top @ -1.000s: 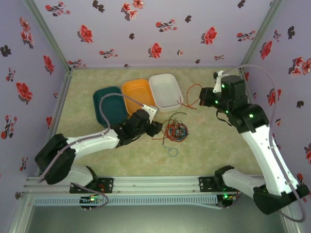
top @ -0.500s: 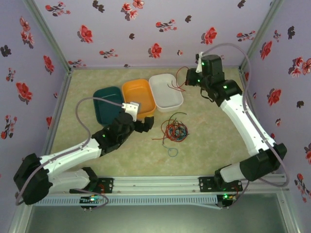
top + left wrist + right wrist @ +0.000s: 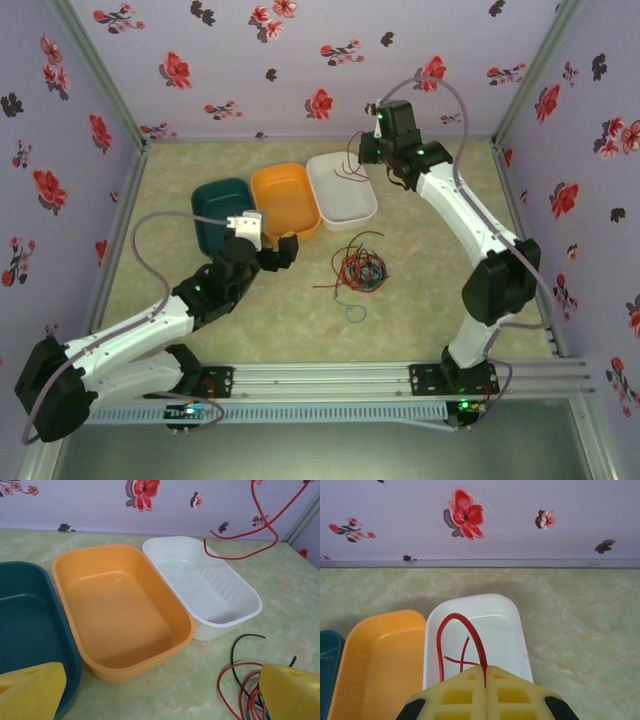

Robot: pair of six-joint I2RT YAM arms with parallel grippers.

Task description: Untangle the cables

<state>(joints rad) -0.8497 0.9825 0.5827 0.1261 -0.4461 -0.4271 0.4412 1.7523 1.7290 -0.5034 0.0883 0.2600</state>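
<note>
We log that the right hand [image 3: 485, 672], clamped on the red cable [image 3: 438, 650], has swung over the white bin [image 3: 520, 630]; one strand looks freed and ready to drop. The left hand [image 3: 160, 695], fingers apart, has backed away from the tangle [image 3: 362, 268] on the surface [image 3: 420, 300].

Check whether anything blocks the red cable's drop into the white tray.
Nothing visible does. The right gripper holds the red cable over the white tray, whose floor below lies bare, with open air between.
</note>
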